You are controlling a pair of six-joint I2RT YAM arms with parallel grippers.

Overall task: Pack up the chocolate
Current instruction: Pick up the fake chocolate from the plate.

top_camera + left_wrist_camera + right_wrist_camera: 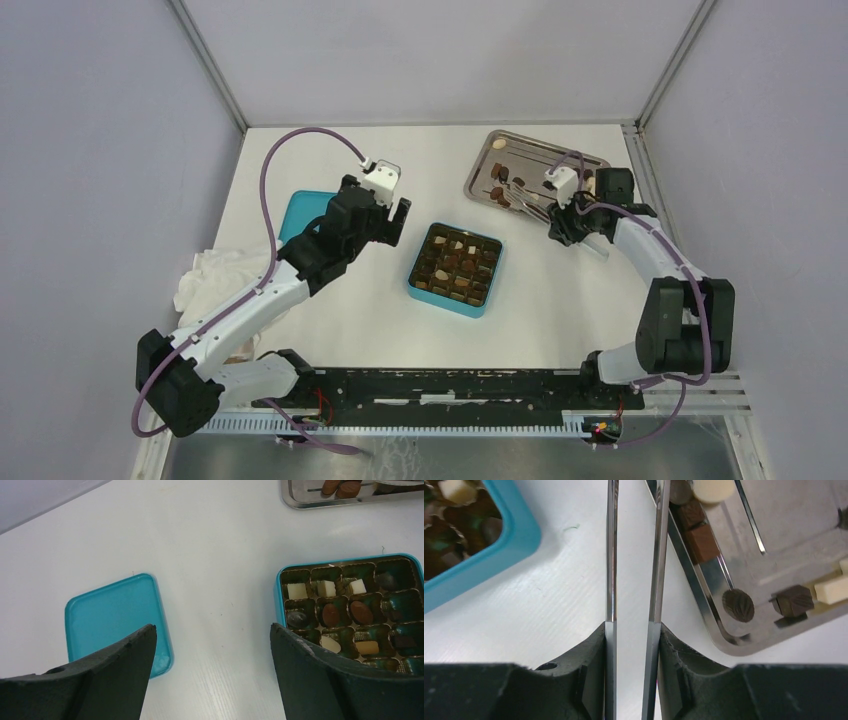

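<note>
Scanning left to right for what's hidden: white cloth (215,275) sits half under my left arm (260,295). That arm also covers part of the teal lid (300,215), and in the left wrist view my finger hides the lid's near corner. My left claw (211,630) hangs wide open and empty over bare table, between the lid and the teal box (278,587). Its other finger blocks the box's lower cells. My right claw (633,627) is clamped on the tweezers (611,555). Their tips run off the top of the right wrist view, so I can't tell if they pinch anything. The metal tray (784,530) is cropped by the frame there.

Surface: white table (380,310), matte, faintly grained. Pale lilac-grey walls (100,200) close it on three sides.

Counts: two arms, one cloth, one lid, one box, one pair of tweezers, one tray. As for the chocolate (330,614), it lies in two places. Many pieces fill the box's grid, too small from above to total, with three cream squares along the upper row up close. At least seven lie loose on the tray, some cropped.
</note>
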